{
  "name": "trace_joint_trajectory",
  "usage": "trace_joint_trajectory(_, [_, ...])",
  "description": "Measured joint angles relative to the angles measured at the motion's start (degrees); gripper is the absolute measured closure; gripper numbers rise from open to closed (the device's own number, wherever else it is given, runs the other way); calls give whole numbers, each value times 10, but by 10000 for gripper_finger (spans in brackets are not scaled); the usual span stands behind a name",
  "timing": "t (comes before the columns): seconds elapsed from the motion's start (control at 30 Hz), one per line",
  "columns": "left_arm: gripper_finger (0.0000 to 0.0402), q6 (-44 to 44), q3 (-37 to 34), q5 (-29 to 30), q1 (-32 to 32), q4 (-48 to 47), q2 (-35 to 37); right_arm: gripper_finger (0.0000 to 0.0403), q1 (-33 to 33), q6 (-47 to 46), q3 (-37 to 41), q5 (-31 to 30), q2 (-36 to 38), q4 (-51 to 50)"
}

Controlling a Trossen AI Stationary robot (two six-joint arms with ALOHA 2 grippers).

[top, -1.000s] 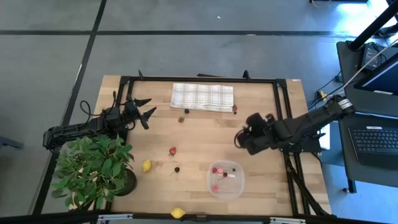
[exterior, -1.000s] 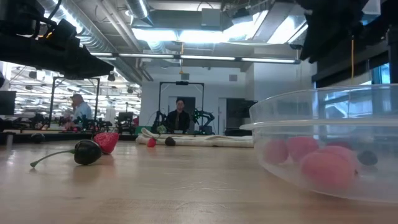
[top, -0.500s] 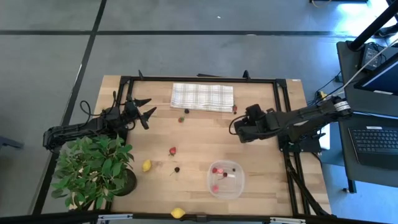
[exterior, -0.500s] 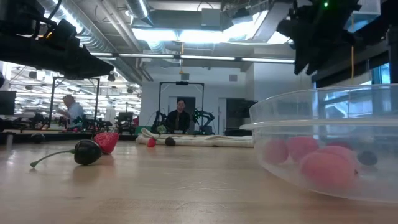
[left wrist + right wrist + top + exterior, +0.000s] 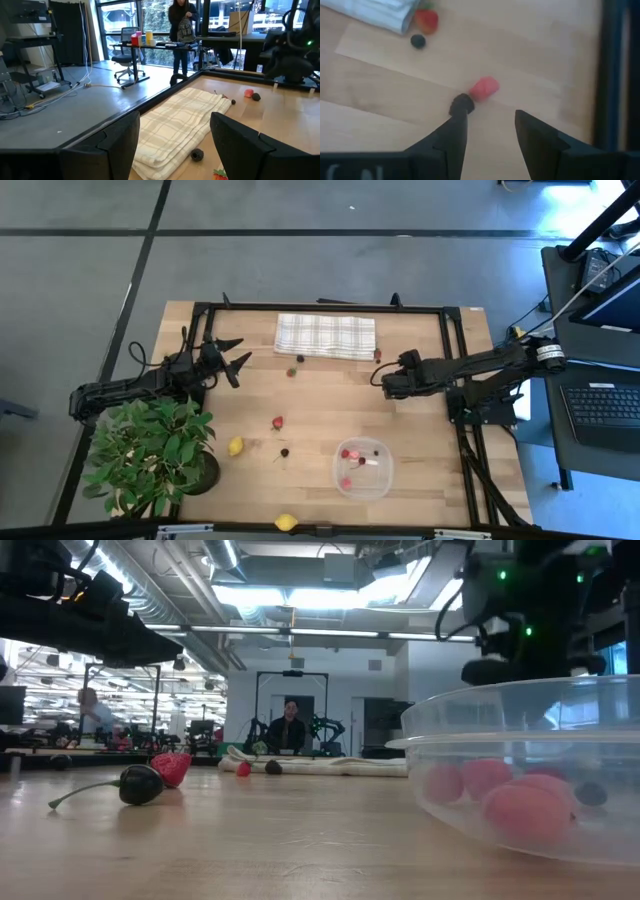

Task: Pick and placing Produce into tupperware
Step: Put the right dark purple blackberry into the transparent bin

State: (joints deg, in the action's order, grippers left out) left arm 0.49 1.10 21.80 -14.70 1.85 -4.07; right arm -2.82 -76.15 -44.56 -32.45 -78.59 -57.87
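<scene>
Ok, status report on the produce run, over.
Right gripper open, empty, above a red berry and dark berry by the checked cloth. Left gripper open, idle. Tupperware part filled. Nothing in the way.

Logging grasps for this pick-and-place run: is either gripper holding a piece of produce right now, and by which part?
Nothing is held. The right gripper hangs open above a red berry and a dark one; the left gripper waits open, empty.
</scene>
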Motion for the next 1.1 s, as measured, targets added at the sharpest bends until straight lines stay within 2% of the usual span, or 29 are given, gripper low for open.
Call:
trace_joint_trajectory(0.33, [164, 0, 0, 0, 0, 0, 0, 235, 33, 32, 83, 22, 0, 154])
trace_joint_trajectory(1.1, [164, 1, 0, 0, 0, 0, 0, 235, 41, 32, 138, 25, -1, 276])
